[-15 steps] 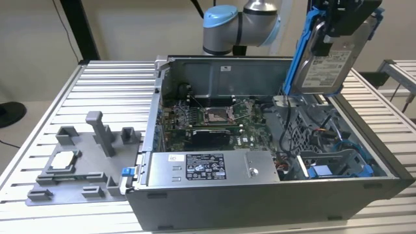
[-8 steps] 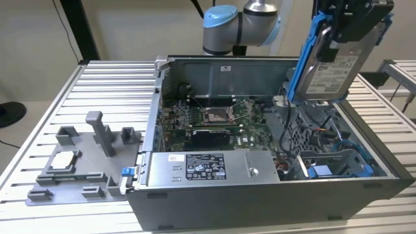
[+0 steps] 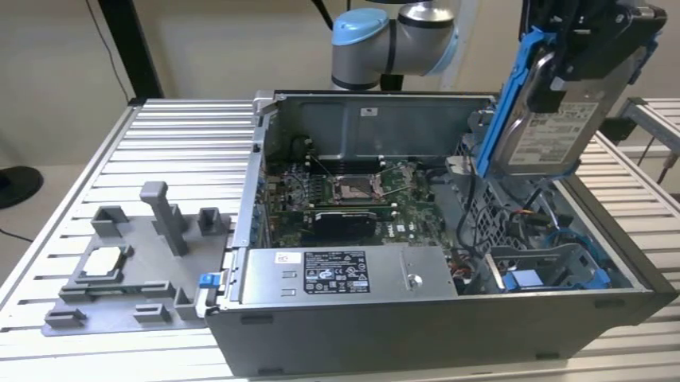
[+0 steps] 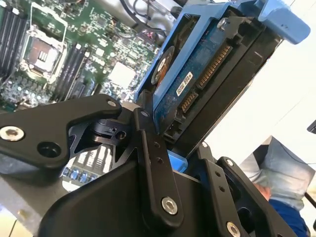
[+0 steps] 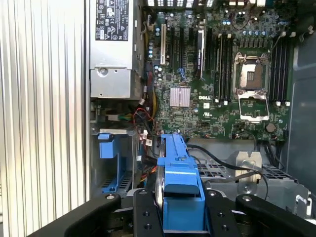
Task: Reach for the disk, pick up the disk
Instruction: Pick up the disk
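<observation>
Slatted metal table (image 3: 181,143) carries an open computer case (image 3: 425,334), side panel off, so the interior faces upward for access from above. Beside it, toward the exterior view's left, sits a grey fixture (image 3: 138,270) with a small white-topped chip (image 3: 104,260) resting in one of its pockets.

Gripper (image 3: 582,60) is closed on the disk (image 3: 547,131), holding it clear above the case on the exterior view's right. Disk hangs edge-on, roughly upright, label side facing the exterior camera, blue bracket (image 3: 508,103) running along its edge. In the second wrist view the black fingers (image 4: 148,148) clamp the disk (image 4: 197,84) from both sides, with its connector edge and circuit-board face exposed. In the first wrist view the bracket (image 5: 178,187) sits squarely between the fingers (image 5: 145,212). Judgement: gripping across the thin dimension suits a flat, rigid part and keeps the connectors untouched.

Below the disk, a blue drive bay (image 3: 547,274) in the case stands vacant, probably the slot the disk belongs to. Motherboard (image 5: 222,84) with open processor socket (image 5: 252,74), and the power supply (image 3: 340,274), lie well below the disk.

Pick-up appears complete: disk is off every support and borne wholly by the gripper.
</observation>
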Controlling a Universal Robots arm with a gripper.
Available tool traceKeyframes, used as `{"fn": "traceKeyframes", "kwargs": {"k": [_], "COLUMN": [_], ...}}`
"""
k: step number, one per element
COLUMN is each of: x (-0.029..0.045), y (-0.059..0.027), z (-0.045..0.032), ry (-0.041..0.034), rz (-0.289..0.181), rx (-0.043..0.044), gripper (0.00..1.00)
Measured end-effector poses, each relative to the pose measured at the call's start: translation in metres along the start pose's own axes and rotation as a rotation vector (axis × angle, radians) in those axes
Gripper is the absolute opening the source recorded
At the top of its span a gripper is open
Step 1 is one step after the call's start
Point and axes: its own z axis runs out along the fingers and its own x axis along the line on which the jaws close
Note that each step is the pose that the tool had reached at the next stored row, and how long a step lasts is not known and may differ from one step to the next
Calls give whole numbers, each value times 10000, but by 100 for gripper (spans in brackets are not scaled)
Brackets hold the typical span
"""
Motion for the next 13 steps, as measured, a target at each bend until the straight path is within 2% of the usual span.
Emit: {"fn": "traceKeyframes", "kwargs": {"k": [13], "x": [317], "y": [-2], "z": [10], "ry": [-1], "rz": [0], "rx": [-1], "gripper": [0]}}
